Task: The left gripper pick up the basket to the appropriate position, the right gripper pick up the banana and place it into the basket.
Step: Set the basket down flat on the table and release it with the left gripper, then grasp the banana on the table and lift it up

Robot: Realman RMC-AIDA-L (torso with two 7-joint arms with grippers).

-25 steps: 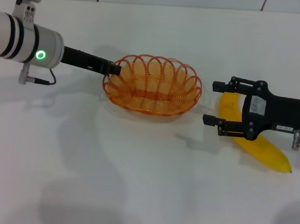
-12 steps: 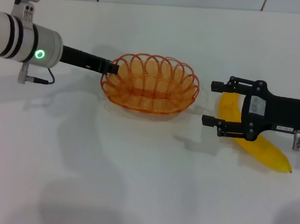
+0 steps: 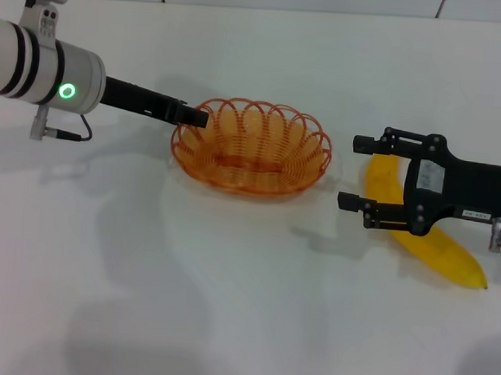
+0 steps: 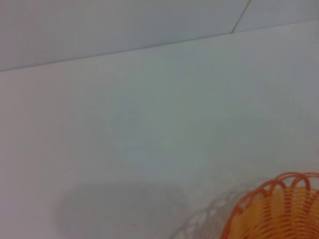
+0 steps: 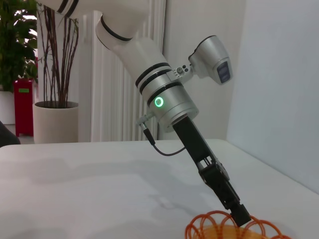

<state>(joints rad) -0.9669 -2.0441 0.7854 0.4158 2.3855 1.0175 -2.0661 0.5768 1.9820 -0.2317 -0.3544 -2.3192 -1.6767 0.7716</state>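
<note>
The orange wire basket (image 3: pixel 252 148) sits at the table's middle; its rim also shows in the left wrist view (image 4: pixel 279 209) and the right wrist view (image 5: pixel 219 231). My left gripper (image 3: pixel 197 116) is opening at the basket's left rim and shows from afar in the right wrist view (image 5: pixel 240 215). The basket rests on the table, its shadow just beneath. The yellow banana (image 3: pixel 433 244) lies on the table at the right. My right gripper (image 3: pixel 352 172) is open just over the banana's left end, its jaws pointing toward the basket and holding nothing.
The white table (image 3: pixel 241 308) spreads around with a wall seam at the far edge. In the right wrist view a potted plant (image 5: pixel 55 119) and a radiator stand beyond the table.
The left gripper has shifted the basket slightly and tipped it flatter, its rim now more level. The right arm and the banana have not moved.
</note>
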